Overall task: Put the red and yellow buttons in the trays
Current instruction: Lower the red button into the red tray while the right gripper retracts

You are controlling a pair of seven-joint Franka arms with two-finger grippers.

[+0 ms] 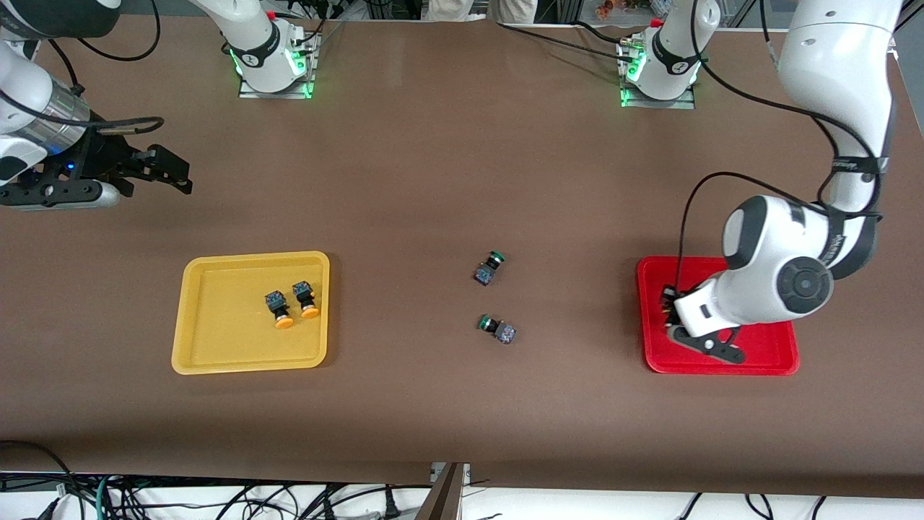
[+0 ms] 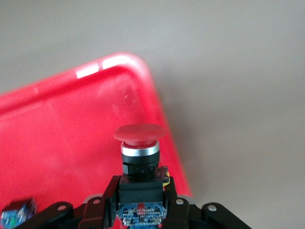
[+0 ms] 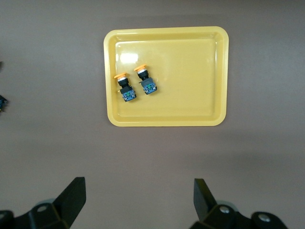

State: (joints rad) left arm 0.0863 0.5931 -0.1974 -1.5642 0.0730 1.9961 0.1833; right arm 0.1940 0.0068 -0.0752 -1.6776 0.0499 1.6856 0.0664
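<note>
Your right gripper [image 1: 170, 173] waits high over bare table at the right arm's end, farther from the front camera than the yellow tray [image 1: 216, 365]; its jaws stand spread with nothing between them. That tray already holds the 2 yellow-capped buttons [image 1: 294, 304] side by side, so that half looks finished.

In mid-table, 2 green-capped buttons [image 1: 493, 296] lie well apart from both trays; they are not part of the job, so leave them.

At the left arm's end, your left gripper [image 2: 141, 202] is low over the red tray [image 1: 765, 357], near its corner, jaws pinching the dark body of a red-capped button [image 2: 139, 134]. You appear to be at the placing step: the next move calls for lowering until the body rests on the tray floor inside the rim, then spreading the jaws.

The arm hides much of the red tray in the front view. A second switch body [image 2: 16, 212], cut off at the left wrist view's edge, lies in the tray; its cap colour cannot be seen.
</note>
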